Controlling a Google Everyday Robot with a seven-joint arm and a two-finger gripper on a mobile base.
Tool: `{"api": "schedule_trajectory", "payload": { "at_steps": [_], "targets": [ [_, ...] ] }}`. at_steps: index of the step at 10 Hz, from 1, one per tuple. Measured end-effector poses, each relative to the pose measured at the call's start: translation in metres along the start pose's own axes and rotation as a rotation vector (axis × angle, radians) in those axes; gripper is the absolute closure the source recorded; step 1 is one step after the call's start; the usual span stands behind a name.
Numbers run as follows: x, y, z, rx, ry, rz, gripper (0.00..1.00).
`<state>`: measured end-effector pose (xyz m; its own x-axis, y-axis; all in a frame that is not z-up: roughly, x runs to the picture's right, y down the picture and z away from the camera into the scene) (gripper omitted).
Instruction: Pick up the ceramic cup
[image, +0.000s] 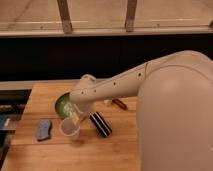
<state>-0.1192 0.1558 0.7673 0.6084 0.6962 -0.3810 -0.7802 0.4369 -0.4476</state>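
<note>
The ceramic cup is small, pale and handleless. It stands upright on the wooden table, just in front of the green bowl. My gripper hangs at the end of the white arm, directly over the cup's far right rim and close to it. The wrist hides part of the bowl's right side. I cannot see contact between the gripper and the cup.
A black striped block lies right of the cup. A blue-grey sponge lies to its left. A small red object sits behind the arm. The table's left edge is near the sponge. A dark wall runs behind.
</note>
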Motion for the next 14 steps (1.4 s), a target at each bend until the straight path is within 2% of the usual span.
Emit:
{"api": "schedule_trajectory", "payload": {
  "at_steps": [3,5,7,9,11,13,14],
  "targets": [
    [0.007,0.010,0.004,-0.008,0.015,-0.007,0.65],
    [0.012,0.010,0.005,-0.012,0.023,0.005,0.88],
    [0.015,0.011,0.002,-0.012,0.023,0.007,1.00],
    [0.016,0.011,-0.003,-0.010,0.014,0.022,1.00],
    [0.014,0.009,-0.016,-0.007,-0.017,0.046,1.00],
    [0.007,0.000,-0.043,0.004,-0.082,0.075,1.00],
    [0.001,-0.007,-0.066,0.015,-0.128,0.096,1.00]
  ]
}}
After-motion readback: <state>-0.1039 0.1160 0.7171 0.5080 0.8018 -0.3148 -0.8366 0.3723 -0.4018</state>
